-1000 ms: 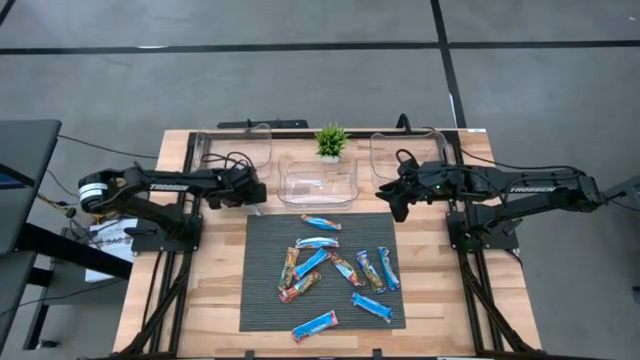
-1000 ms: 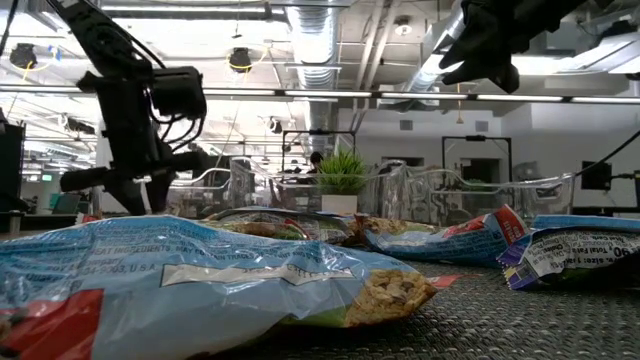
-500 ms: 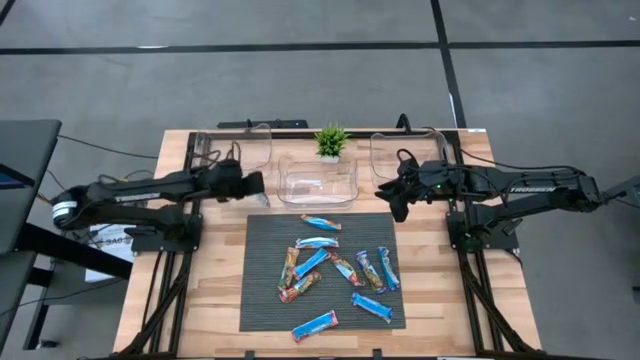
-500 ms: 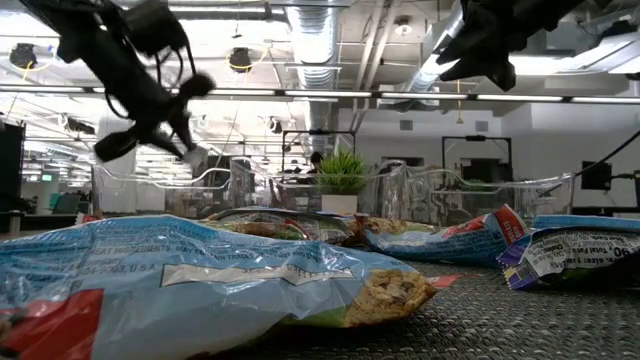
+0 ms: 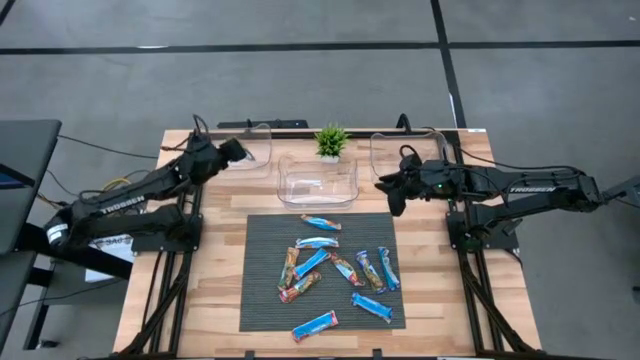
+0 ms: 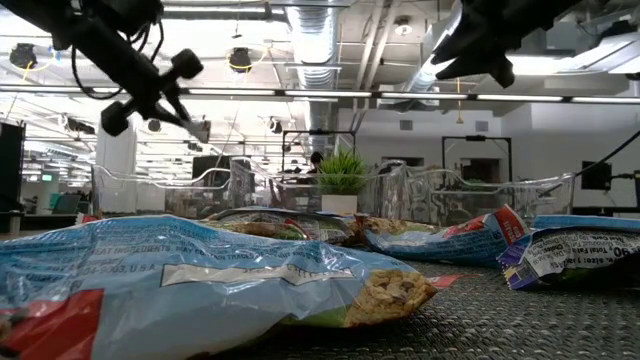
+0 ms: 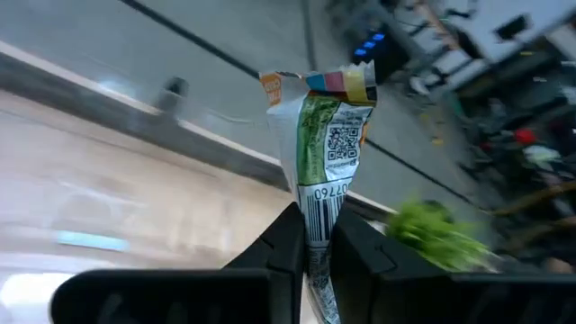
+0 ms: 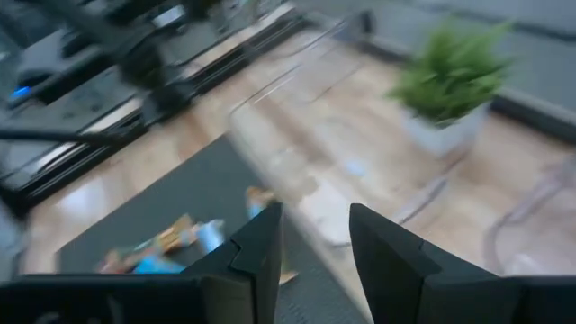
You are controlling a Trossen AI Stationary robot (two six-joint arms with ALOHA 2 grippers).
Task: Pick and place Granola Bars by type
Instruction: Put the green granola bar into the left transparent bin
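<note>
Left gripper [image 7: 313, 247] pinches a green-wrapped granola bar [image 7: 322, 144] (seemingly above left bin [image 5: 250, 132]).

potted plant [image 5: 331, 140], three clear bins [image 5: 318, 179], seemingly empty

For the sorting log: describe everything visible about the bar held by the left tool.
The held bar is a shiny wrapper, green and white, with a QR code, a barcode and a multicoloured crimped end. It stands up from between the fingers of the left tool, pinched at its lower part. In the high view that tool is over the left clear bin.
</note>
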